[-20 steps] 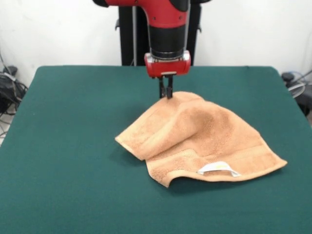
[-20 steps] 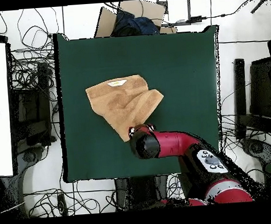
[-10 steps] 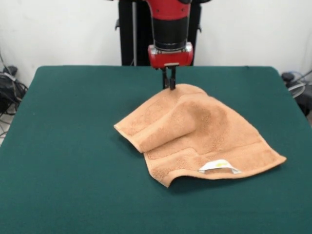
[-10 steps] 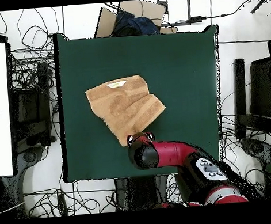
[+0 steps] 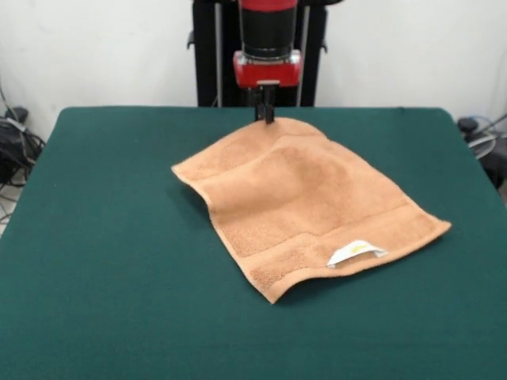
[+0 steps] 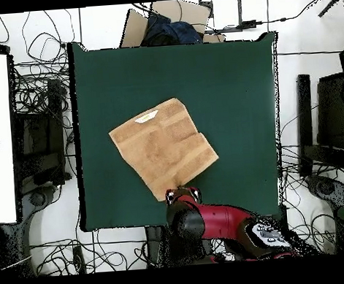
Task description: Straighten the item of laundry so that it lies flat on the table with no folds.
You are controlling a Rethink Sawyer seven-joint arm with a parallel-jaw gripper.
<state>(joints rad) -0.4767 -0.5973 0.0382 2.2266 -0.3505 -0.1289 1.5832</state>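
One orange-tan terry towel (image 5: pixel 305 198) lies near the middle of the dark green table (image 5: pixel 103 261), spread almost flat with one fold along its 9 o'clock edge in the front view. One white label (image 5: pixel 355 251) sits at its 5 o'clock edge. At the towel's 12 o'clock corner, the single gripper (image 5: pixel 264 112) is pinched narrow on the cloth, lifting that corner slightly.
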